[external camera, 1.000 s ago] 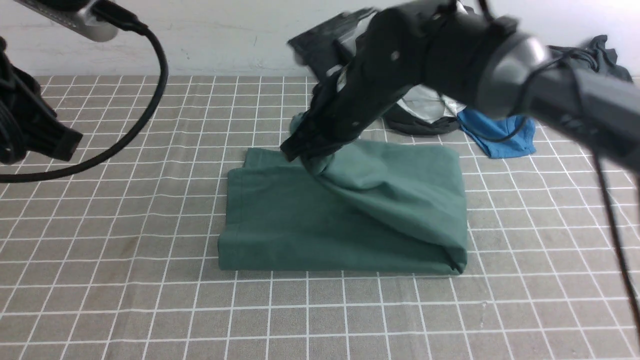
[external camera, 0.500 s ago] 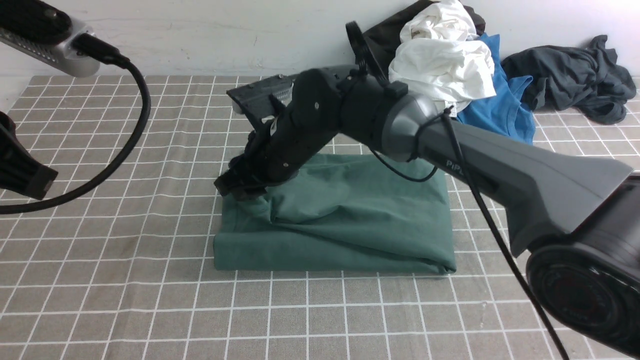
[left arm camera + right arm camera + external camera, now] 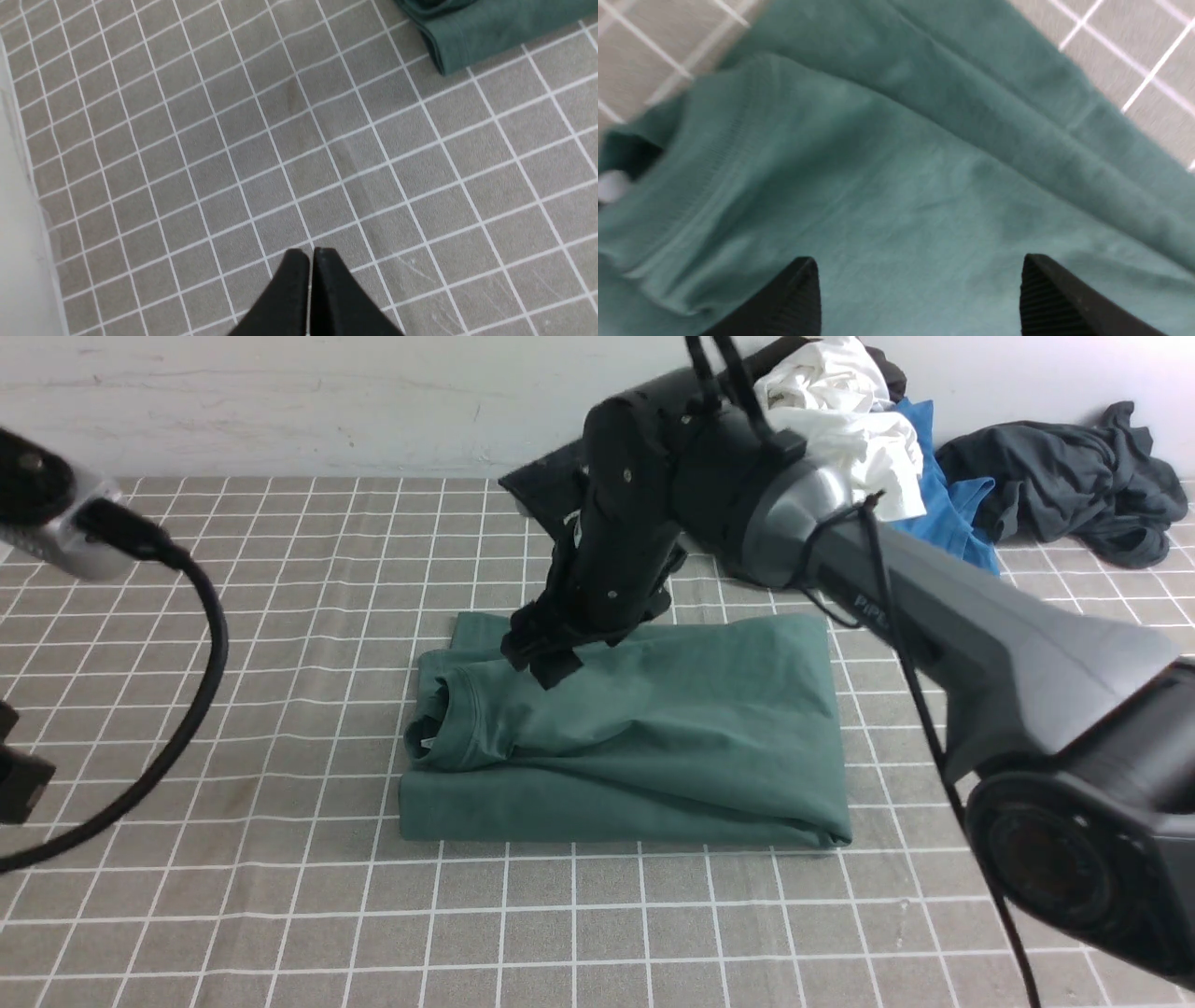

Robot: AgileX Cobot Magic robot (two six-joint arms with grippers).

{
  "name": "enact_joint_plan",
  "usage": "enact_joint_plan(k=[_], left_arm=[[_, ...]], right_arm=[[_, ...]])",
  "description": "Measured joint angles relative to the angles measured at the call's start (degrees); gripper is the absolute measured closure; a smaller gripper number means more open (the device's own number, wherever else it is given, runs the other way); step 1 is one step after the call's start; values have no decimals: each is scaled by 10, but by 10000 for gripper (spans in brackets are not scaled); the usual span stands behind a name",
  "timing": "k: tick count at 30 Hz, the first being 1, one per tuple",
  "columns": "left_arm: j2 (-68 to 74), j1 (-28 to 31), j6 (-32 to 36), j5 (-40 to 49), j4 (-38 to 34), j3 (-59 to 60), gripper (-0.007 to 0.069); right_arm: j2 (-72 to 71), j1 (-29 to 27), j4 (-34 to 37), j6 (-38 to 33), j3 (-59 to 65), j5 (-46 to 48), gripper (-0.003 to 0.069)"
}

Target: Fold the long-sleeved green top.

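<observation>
The green long-sleeved top [image 3: 644, 737] lies folded into a thick rectangle in the middle of the gridded cloth, its ribbed neck [image 3: 457, 719] and white label at the left end. My right gripper [image 3: 541, 658] hovers just above the top's far left part, jaws wide apart and empty; the right wrist view shows green cloth [image 3: 896, 177] between the spread fingertips [image 3: 798, 289]. My left gripper [image 3: 310, 254] is shut on nothing above bare cloth, with a corner of the top [image 3: 472, 32] far off.
A heap of white [image 3: 831, 420], bright blue [image 3: 943, 513] and black garments lies at the back wall. A dark grey garment [image 3: 1064, 485] lies at the back right. The left arm's cable [image 3: 201, 653] hangs over the table's left side.
My right gripper carried the top's upper layer leftward over the fold, let go of it and rose a little with jaws spread. The neck end now rests on the left. The left arm drew back.
</observation>
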Motion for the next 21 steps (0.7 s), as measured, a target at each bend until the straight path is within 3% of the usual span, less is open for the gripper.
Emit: enact_joint_plan(k=[11,21], left_arm=[[-108,0,-5,-34,-1,117,631],[-302,0,-55,-39,0,125,631]], right_arm=[[41,6,31,3,-1,-1,144],[-155,6,40,-4,18,4,157]])
